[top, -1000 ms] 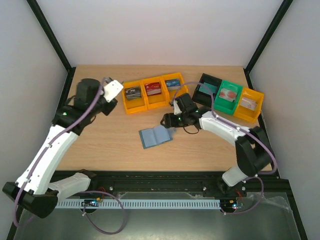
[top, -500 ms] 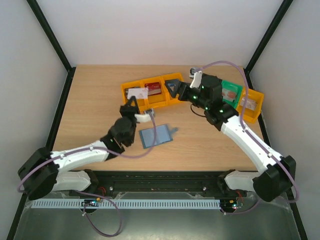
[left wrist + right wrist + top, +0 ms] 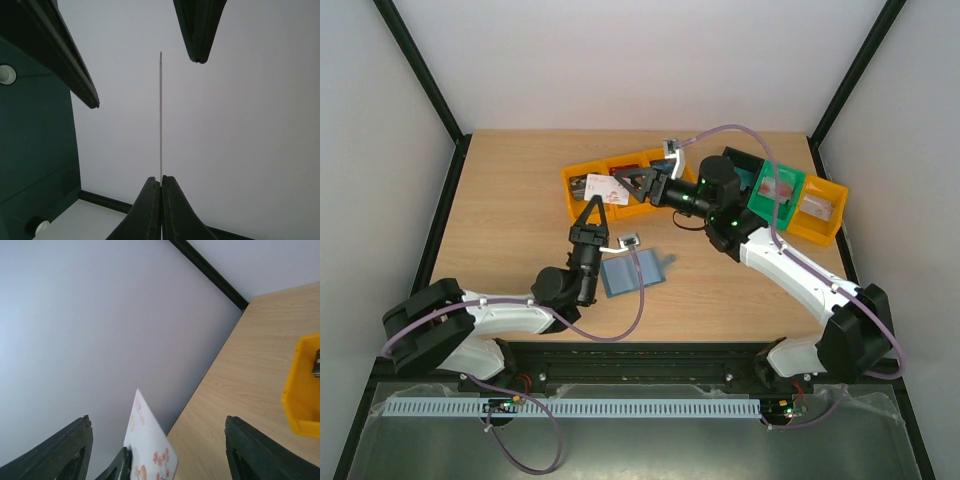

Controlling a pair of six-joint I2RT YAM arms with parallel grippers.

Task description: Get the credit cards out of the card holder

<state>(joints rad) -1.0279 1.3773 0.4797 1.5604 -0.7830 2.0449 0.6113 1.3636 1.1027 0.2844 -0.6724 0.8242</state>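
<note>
Your left gripper (image 3: 591, 205) points upward, clenched on a pale flowered credit card (image 3: 603, 187) over the yellow bins (image 3: 576, 207). Your right gripper (image 3: 623, 185) is released, its jaws spread clear on either side of that card. The teal card holder (image 3: 630, 271) lies flat on the table (image 3: 510, 200), nearer than the bins.

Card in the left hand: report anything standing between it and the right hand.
Nothing visible. The left hand pinches the card by one edge, and the open right hand straddles its free end.
</note>
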